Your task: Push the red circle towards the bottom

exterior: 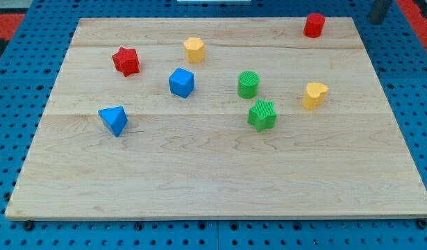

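The red circle [314, 25] stands near the top right corner of the wooden board [213, 173]. My tip [375, 20] is at the view's top right, just off the board's corner, to the right of the red circle and apart from it. Only the rod's lower end shows at the frame's top edge.
A red star [126, 61], a yellow hexagon [194, 50] and a blue cube [181, 82] lie at the upper left. A blue triangle [114, 120] lies left of centre. A green circle [248, 85], a green star [262, 114] and a yellow heart [314, 95] lie below the red circle.
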